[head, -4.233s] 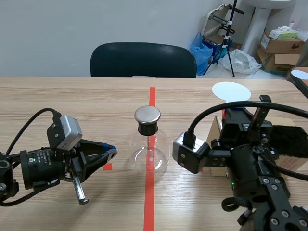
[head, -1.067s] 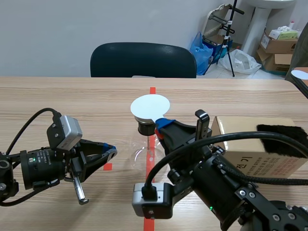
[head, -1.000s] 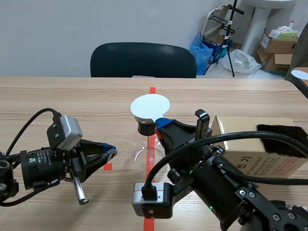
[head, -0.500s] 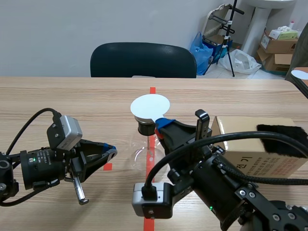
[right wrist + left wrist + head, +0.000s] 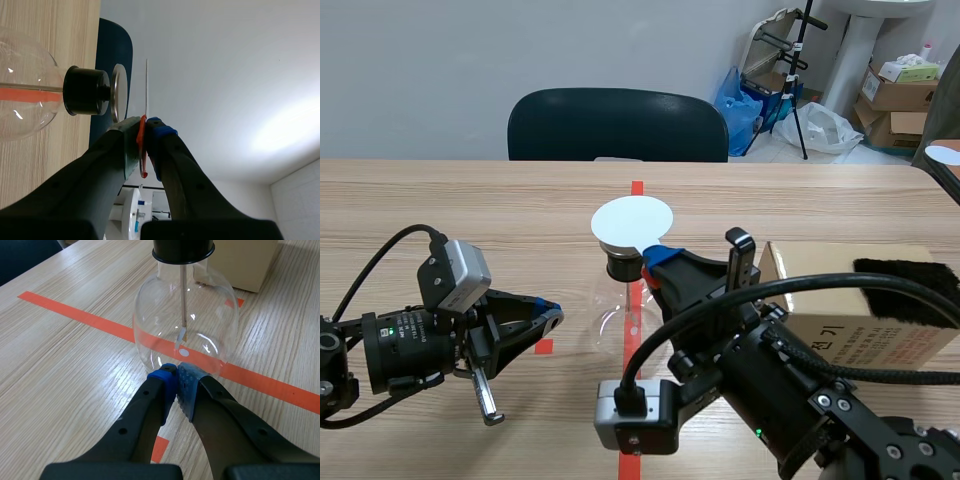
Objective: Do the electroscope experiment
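The electroscope, a round glass flask (image 5: 616, 312) with a black stopper (image 5: 622, 267), stands on the orange-red centre line. A white disc (image 5: 632, 220) on an orange-red handle (image 5: 142, 150) covers its top in the scene view. My right gripper (image 5: 656, 258) is shut on that handle. In the right wrist view the disc (image 5: 147, 85) shows edge-on, a small gap away from the metal cap (image 5: 115, 93). My left gripper (image 5: 550, 316) rests low to the left of the flask, shut on nothing. Its fingertips (image 5: 176, 379) nearly touch the glass (image 5: 186, 325), with the rod and leaf (image 5: 182, 305) inside.
A cardboard box (image 5: 825, 300) with a black furry pad (image 5: 910, 281) on top stands at the right, behind my right arm. A dark chair (image 5: 618, 125) is pushed in at the far edge of the table. Bare wood lies at the left and far side.
About four seconds ago the right gripper held the white disc by the box at the right; it has since swung left to the electroscope's cap. Nothing has moved in the last second.
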